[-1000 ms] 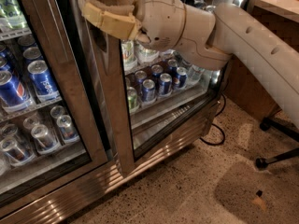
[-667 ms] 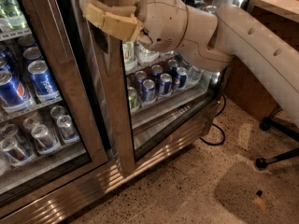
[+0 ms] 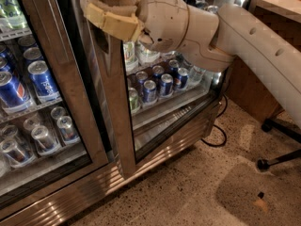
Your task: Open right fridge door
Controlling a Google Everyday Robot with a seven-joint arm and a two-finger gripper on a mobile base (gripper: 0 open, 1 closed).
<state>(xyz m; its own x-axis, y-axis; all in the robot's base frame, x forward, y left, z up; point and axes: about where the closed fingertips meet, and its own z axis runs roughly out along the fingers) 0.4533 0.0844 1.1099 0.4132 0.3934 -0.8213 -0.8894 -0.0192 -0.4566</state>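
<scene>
Camera view: at top, the jaws are opening at the right fridge door's left frame.

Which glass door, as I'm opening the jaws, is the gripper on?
The right fridge door: the gripper sits on its steel frame; the left door is untouched.

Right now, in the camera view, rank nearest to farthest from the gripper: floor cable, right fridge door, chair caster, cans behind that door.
Measured from the gripper, at the top of the view against the door frame:
1. right fridge door: its steel frame is right at the gripper.
2. cans: on the shelf, below and to the right.
3. black cable: on the floor, lower right.
4. chair caster: far lower right.
</scene>
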